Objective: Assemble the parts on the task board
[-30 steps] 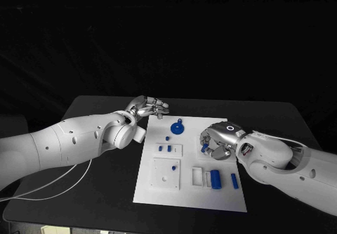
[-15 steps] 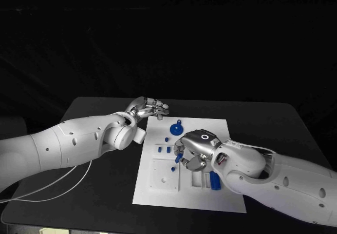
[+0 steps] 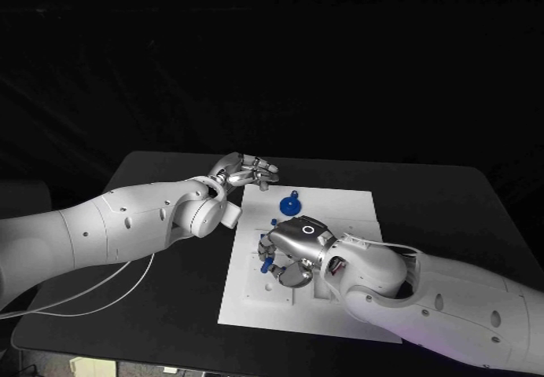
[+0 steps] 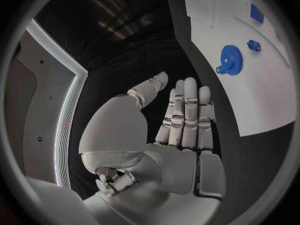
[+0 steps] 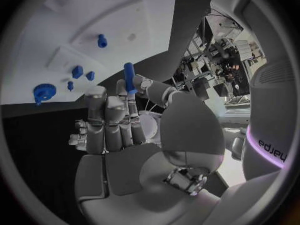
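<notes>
The right hand is over the left-middle of the white board, and it's got a little blue peg pinched between its thumb and a finger. In the right wrist view the peg sticks up past the fingertips, so only its lower end is actually held. The other fingers sit fairly straight next to it.

The left hand is parked off the far-left corner of the board, above the dark surface. Its fingers are straight and close together, thumb a bit apart, holding nothing.

Other bits on the board: a blue gear near the far end, and in the right wrist view a small blue knob standing in a raised square plate, plus a few small blue pieces between that and the gear.

What I'd worry about from here:
- That pinch looks shallow. Any sideways nudge against the board and the peg could swivel in the fingers or pop out.
- From above, the hand hides whatever hole the peg's headed for, so I can't tell how well it's lined up. If it's off or tilted, it'll probably catch on the rim and jam instead of dropping in.
- The small blue pieces look close to the hand, so the free fingers could knock them on the way down.
- The board doesn't look pinned down by anything, so a hard push might slide it.
</notes>
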### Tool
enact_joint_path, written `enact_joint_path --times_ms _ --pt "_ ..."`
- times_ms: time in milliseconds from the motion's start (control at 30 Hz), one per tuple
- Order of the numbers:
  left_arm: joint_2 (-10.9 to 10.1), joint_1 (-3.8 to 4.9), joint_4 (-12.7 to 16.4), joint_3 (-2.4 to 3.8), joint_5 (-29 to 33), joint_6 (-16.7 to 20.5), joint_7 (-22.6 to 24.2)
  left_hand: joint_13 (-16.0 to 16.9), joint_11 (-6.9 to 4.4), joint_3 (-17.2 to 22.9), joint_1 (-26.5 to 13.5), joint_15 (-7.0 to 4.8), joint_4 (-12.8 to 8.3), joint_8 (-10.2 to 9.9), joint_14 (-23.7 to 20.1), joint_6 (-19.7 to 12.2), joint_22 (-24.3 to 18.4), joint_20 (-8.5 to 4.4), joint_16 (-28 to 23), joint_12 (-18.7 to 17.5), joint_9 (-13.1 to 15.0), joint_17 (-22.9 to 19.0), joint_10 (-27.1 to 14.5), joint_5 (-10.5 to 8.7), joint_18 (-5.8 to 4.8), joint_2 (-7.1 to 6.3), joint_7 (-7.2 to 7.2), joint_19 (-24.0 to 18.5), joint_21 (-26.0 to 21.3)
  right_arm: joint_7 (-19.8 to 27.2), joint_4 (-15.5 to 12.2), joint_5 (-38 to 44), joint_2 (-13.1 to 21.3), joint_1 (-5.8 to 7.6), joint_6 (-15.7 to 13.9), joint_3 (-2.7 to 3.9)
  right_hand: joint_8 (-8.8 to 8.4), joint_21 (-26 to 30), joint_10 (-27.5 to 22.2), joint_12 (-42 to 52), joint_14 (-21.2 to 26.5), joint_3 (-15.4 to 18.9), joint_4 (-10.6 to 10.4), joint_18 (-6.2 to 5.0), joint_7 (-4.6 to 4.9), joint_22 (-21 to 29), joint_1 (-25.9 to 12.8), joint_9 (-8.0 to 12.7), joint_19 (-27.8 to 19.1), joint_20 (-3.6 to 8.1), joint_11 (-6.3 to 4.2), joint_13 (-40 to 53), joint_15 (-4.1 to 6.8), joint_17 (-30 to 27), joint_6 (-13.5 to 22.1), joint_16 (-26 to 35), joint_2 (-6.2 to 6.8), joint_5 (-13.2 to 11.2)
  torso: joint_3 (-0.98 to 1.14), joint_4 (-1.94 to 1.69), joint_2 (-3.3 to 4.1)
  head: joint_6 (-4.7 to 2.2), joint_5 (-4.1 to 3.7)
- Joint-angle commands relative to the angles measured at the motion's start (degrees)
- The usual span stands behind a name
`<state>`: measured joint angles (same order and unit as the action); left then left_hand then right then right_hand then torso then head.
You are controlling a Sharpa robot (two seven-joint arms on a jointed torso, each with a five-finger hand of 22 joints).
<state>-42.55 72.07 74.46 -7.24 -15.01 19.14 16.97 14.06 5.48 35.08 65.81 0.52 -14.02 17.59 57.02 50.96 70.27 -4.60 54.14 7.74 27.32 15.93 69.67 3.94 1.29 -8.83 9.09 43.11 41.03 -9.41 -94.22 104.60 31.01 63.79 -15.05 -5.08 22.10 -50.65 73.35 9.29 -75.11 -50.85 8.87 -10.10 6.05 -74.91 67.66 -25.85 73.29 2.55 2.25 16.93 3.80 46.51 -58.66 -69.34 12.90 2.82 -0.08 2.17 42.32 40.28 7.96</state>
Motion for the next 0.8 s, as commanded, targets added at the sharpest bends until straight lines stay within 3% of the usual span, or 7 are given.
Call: enact_joint_path --times_ms 33,133,300,800 --pt "0.29 0.12 0.1 0.06 0.27 -0.51 0.53 0.06 0.22 -0.33 -0.51 0.34 0.1 0.11 0.16 -0.26 0.09 -0.18 -0.33 -0.29 0.02 0.08 -0.24 -0.34 0.15 0.12 -0.05 -0.19 -0.23 0.7 0.67 1.27 -1.0 -0.55 0.49 -0.58 0.18 -0.4 2.54 0.35 0.63 -0.3 -0.07 -4.9 0.04 -1.11 0.22 -0.13 -0.01 0.54 -0.53 0.07 0.88 -0.08 -0.48 0.07 -0.31 -0.03 0.01 -0.02 -0.01 0.24 0.4" --pt "0.5 0.12 0.06 0.06 0.27 -0.58 0.55 0.06 0.22 -0.33 -0.51 0.34 0.11 0.12 0.16 -0.25 0.09 -0.18 -0.34 -0.29 0.03 0.09 -0.24 -0.34 0.15 0.13 -0.05 -0.19 -0.24 0.78 1.43 2.11 -1.6 -0.8 0.5 -1.4 0.18 -0.41 2.53 0.34 0.63 -0.31 -0.05 -4.9 0.04 -1.11 0.22 -0.14 -0.01 0.54 -0.53 0.08 0.88 -0.08 -0.48 0.08 -0.33 -0.03 0.04 -0.02 0.0 0.29 0.44" --pt "0.6 0.12 0.06 0.06 0.27 -0.7 0.45 0.06 0.22 -0.33 -0.51 0.34 0.12 0.12 0.17 -0.26 0.1 -0.18 -0.35 -0.29 0.03 0.1 -0.23 -0.35 0.15 0.14 -0.05 -0.18 -0.25 0.77 2.58 2.42 -2.03 -1.15 1.03 -2.08 0.17 -0.41 2.52 0.33 0.63 -0.32 0.0 -4.9 0.05 -1.1 0.21 -0.14 -0.01 0.55 -0.53 0.1 0.88 -0.09 -0.47 0.08 -0.34 -0.03 0.04 0.03 0.01 0.45 0.65" --pt "0.3 0.12 0.08 0.06 0.27 -0.72 0.47 0.06 0.23 -0.38 -0.58 0.35 0.23 0.11 0.17 -0.3 0.14 -0.17 -0.41 -0.3 0.02 0.19 -0.26 -0.35 0.14 0.22 -0.03 -0.16 -0.3 0.27 3.3 3.28 -1.47 -1.15 2.92 -2.95 0.15 -0.42 2.49 0.31 0.63 -0.32 0.15 -4.9 0.06 -1.1 0.14 -0.16 -0.04 0.57 -0.52 0.16 0.87 -0.1 -0.44 0.1 -0.4 -0.03 0.18 0.14 -0.02 0.88 1.2"
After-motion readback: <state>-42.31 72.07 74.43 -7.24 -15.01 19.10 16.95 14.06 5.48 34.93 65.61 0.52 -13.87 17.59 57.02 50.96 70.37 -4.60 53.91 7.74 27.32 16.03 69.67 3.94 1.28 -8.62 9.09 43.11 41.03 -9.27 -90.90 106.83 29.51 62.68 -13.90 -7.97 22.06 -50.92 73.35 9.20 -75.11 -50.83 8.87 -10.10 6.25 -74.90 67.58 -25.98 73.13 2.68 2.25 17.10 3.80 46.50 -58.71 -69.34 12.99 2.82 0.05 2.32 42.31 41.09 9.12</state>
